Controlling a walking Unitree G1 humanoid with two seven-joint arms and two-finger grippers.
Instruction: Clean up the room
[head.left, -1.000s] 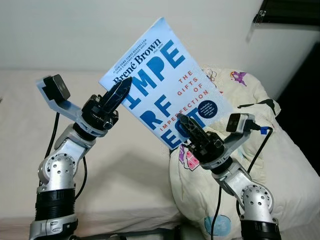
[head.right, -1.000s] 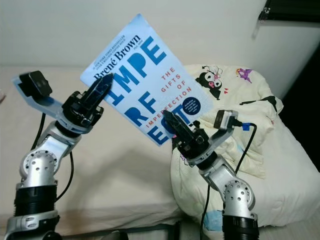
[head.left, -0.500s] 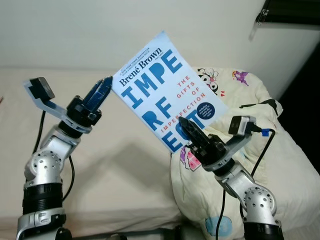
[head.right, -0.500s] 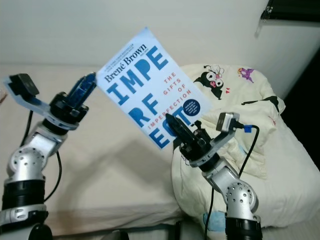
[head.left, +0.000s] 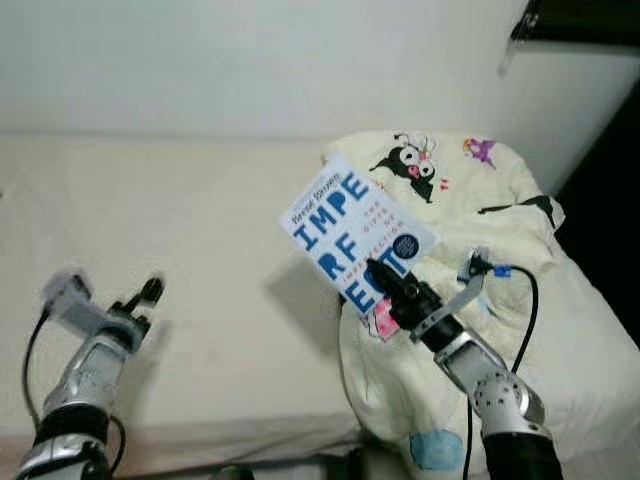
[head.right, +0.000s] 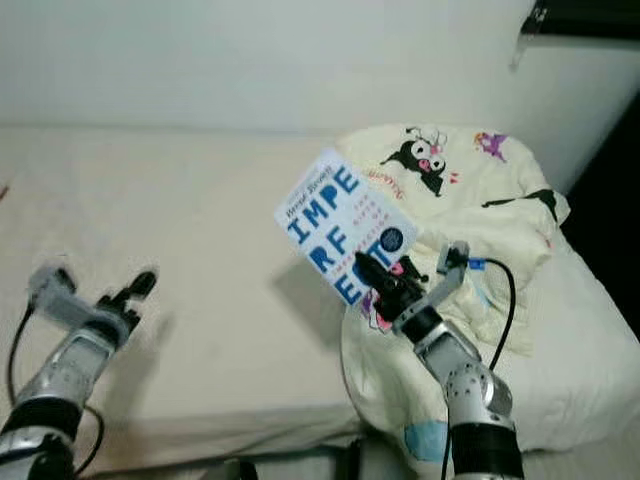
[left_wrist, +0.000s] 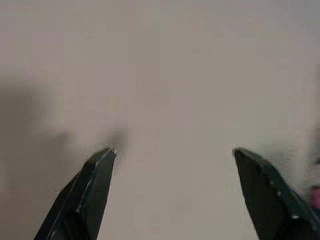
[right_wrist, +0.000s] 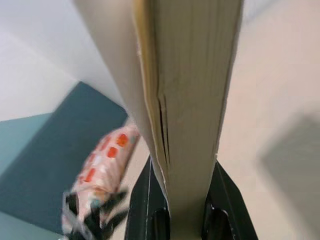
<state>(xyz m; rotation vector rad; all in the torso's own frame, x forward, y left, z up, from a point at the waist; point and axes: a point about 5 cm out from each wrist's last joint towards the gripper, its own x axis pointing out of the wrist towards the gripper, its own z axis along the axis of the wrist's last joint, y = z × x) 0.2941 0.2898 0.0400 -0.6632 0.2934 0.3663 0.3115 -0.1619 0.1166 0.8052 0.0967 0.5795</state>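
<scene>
A white and light-blue paperback book (head.left: 353, 238) with big blue letters stands tilted above the bed, over the edge of the quilt. My right gripper (head.left: 384, 279) is shut on its lower corner. The right wrist view looks along the book's page edge (right_wrist: 192, 95), clamped between both black fingers (right_wrist: 146, 200). My left gripper (head.left: 140, 299) hangs low at the front left over the bare sheet, blurred, well away from the book. In the left wrist view its fingers (left_wrist: 90, 185) stand wide apart with nothing between them.
A cream quilt (head.left: 480, 195) with cartoon prints is bunched on the right side of the beige bed (head.left: 200, 210). A white wall runs behind. A dark gap (head.left: 610, 230) lies to the far right. The bed's front edge is near my arms.
My left gripper has let go of the book's top corner and dropped to the front left. The right gripper now holds the book alone, lower and farther out over the quilt.
</scene>
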